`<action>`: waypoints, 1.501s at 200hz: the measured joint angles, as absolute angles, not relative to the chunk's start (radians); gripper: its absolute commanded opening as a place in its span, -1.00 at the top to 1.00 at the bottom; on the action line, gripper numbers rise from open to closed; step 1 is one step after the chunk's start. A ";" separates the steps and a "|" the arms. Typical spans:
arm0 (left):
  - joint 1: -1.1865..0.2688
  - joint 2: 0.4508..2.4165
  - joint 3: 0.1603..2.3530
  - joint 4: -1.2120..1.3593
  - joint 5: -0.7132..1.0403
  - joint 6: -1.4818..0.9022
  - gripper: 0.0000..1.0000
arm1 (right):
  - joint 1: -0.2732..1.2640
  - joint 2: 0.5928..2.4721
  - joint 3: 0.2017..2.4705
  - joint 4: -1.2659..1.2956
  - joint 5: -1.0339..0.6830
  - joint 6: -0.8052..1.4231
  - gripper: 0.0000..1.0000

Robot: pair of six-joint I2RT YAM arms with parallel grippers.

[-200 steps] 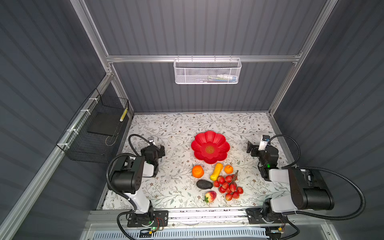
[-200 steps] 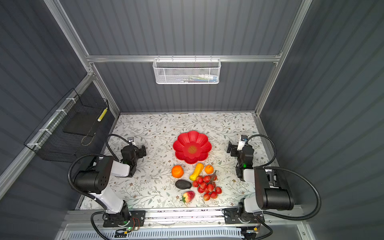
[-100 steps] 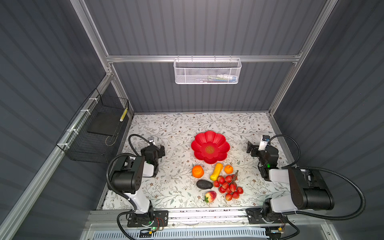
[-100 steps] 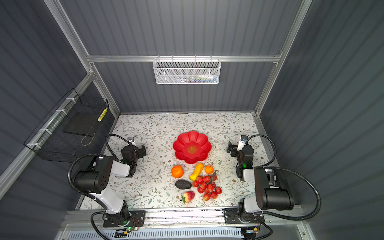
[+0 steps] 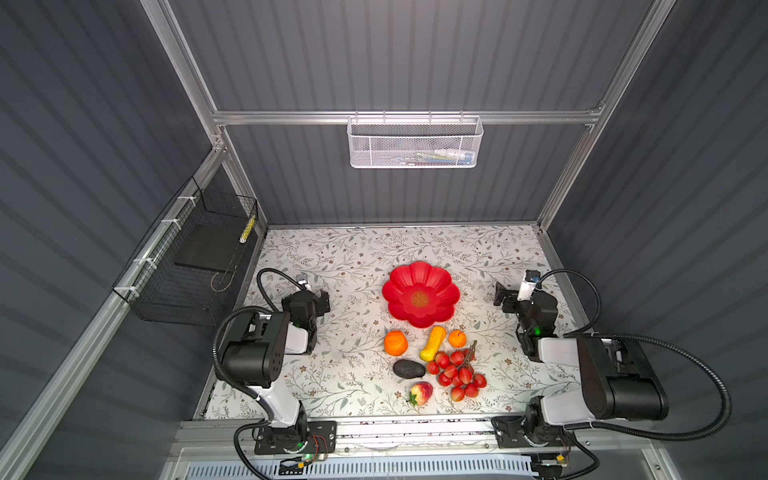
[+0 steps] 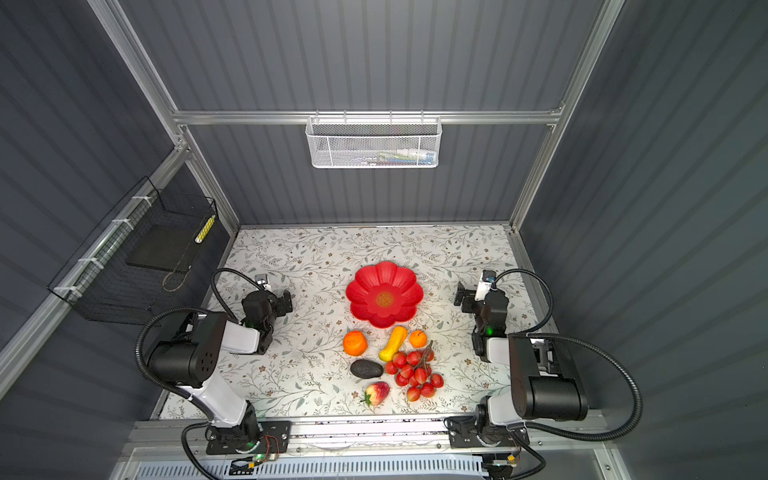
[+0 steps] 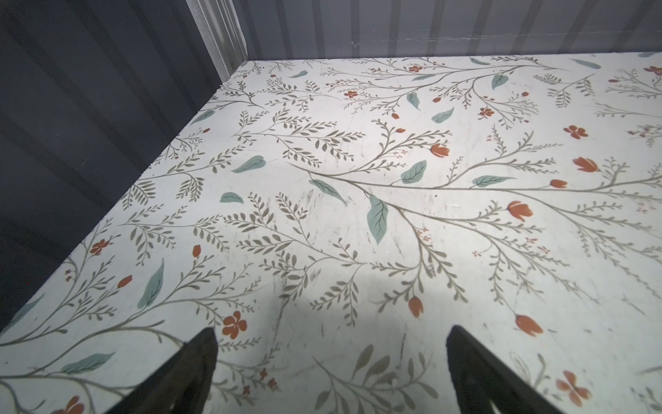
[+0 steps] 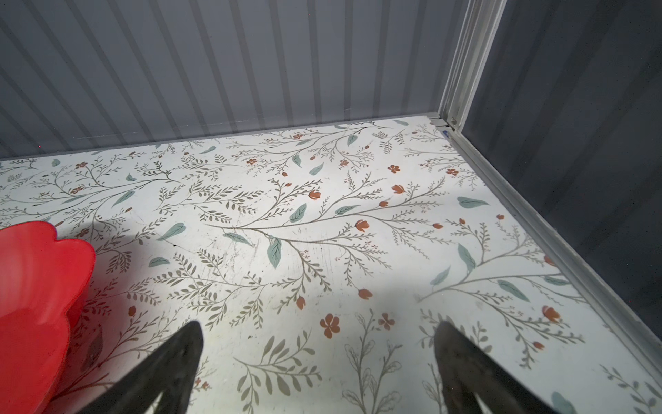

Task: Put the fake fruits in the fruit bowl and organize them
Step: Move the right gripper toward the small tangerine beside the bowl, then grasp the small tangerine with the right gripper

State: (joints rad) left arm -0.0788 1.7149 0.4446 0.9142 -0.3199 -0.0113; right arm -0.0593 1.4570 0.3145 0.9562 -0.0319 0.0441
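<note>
Both top views: my left gripper [image 5: 322,300] sits low at the left side of the table [image 5: 353,257], my right gripper [image 5: 502,296] low at the right side. Both are well apart from the fruit.

The fruit bowl [image 5: 397,291] stands between them near mid-table, gold emblem at its centre. The fake fruits all lie on the table on the bowl's near side, toward my bases:
- larger orange [image 5: 395,343]
- yellow curved fruit [image 5: 433,343], upper end just beside the bowl's rim; contact I cannot tell
- smaller orange [image 5: 457,338]
- avocado [image 5: 409,368]
- red berry bunch [image 5: 457,374], beside the avocado
- strawberry [image 5: 421,392], nearest the front edge

Left wrist view: jaws stand wide apart, nothing between them. The dark fingertips [image 7: 200,358] frame printed table; beyond is only a wall corner.

Right wrist view: jaws likewise wide apart and holding nothing. One scalloped red edge of the bowl [image 8: 39,279] shows here, the only wrist view that catches it. The fruits themselves show only from above.

Surface: white sheet printed with grey-green sprigs, teal leaves and small rust-red flowers. Faint scuffs show up close.

Room: dark grey ribbed walls and aluminium frame posts. A white mesh basket [image 5: 415,143] hangs on the back rail, contents too small to tell. A black wire basket [image 5: 195,257] hangs on the left wall with a dark flat slab inside.
</note>
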 measured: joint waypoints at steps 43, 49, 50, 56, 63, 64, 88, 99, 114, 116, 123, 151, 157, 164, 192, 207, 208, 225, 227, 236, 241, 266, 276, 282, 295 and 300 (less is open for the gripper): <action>-0.079 1.713 0.444 0.919 -0.320 -0.011 -0.99 | -0.059 1.456 0.315 0.956 -0.022 0.047 -0.98; -0.079 1.703 0.444 0.911 -0.321 -0.011 -0.99 | -0.059 1.452 0.315 0.953 -0.013 0.050 -0.98; -0.079 1.702 0.444 0.908 -0.321 -0.011 -0.99 | -0.059 1.449 0.315 0.949 -0.010 0.052 -0.98; -0.079 1.678 0.444 0.882 -0.323 -0.014 -0.99 | -0.059 1.433 0.315 0.928 0.003 0.056 -0.98; -0.079 1.633 0.445 0.830 -0.329 -0.024 -0.99 | -0.059 1.401 0.320 0.880 0.025 0.064 -0.98; -0.079 1.622 0.447 0.814 -0.331 -0.027 -0.99 | -0.059 1.397 0.321 0.873 0.028 0.064 -0.98; -0.079 1.388 0.518 0.557 -0.352 -0.112 -0.99 | -0.058 1.239 0.448 0.590 0.125 0.183 -0.98; -0.079 1.285 0.571 0.459 -0.347 -0.157 -1.00 | -0.059 1.184 0.521 0.505 0.150 0.278 -0.98; -0.079 1.165 0.619 0.356 -0.338 -0.222 -0.99 | -0.065 1.127 0.577 0.451 0.122 0.341 -0.98; -0.079 1.148 0.623 0.341 -0.337 -0.231 -1.00 | -0.066 1.123 0.579 0.448 0.117 0.346 -0.98; -0.079 1.103 0.633 0.299 -0.334 -0.257 -0.99 | -0.071 1.110 0.582 0.434 0.090 0.366 -0.98; -0.079 0.993 0.636 0.133 -0.323 -0.329 -0.99 | -0.069 1.100 0.595 0.258 -0.040 0.422 -0.90; -0.079 0.981 0.635 0.106 -0.323 -0.339 -0.99 | -0.059 1.102 0.611 0.195 -0.063 0.429 -0.87; -0.079 0.967 0.628 0.079 -0.321 -0.351 -0.99 | -0.040 1.104 0.636 0.122 -0.083 0.434 -0.84; -0.079 0.931 0.587 0.036 -0.319 -0.391 -0.99 | 0.091 1.105 0.736 -0.109 -0.105 0.433 -0.63; -0.079 0.937 0.577 0.029 -0.316 -0.406 -1.00 | 0.178 1.104 0.750 -0.197 -0.103 0.436 -0.54; -0.079 0.938 0.577 0.028 -0.316 -0.408 -0.99 | 0.185 1.104 0.750 -0.206 -0.103 0.437 -0.54; -0.079 0.957 0.577 0.023 -0.312 -0.421 -1.00 | 0.264 1.112 0.750 -0.310 -0.103 0.448 -0.49; -0.079 0.959 0.577 0.022 -0.310 -0.422 -0.99 | 0.273 1.114 0.751 -0.323 -0.102 0.451 -0.49; -0.079 0.970 0.577 0.020 -0.306 -0.426 -0.99 | 0.306 1.133 0.752 -0.364 -0.097 0.463 -0.49; -0.079 0.975 0.577 0.019 -0.302 -0.428 -0.99 | 0.322 1.146 0.753 -0.385 -0.093 0.466 -0.48; -0.079 0.986 0.577 0.019 -0.289 -0.439 -0.99 | 0.392 1.221 0.754 -0.459 -0.076 0.487 -0.47; -0.079 0.986 0.577 0.021 -0.286 -0.442 -1.00 | 0.409 1.245 0.754 -0.472 -0.075 0.491 -0.47; -0.079 0.986 0.577 0.022 -0.286 -0.443 -0.99 | 0.421 1.264 0.756 -0.482 -0.074 0.494 -0.46; -0.079 0.986 0.577 0.022 -0.283 -0.448 -0.99 | 0.442 1.297 0.760 -0.493 -0.068 0.495 -0.46; -0.079 0.986 0.577 0.022 -0.283 -0.450 -0.99 | 0.451 1.309 0.763 -0.496 -0.064 0.496 -0.46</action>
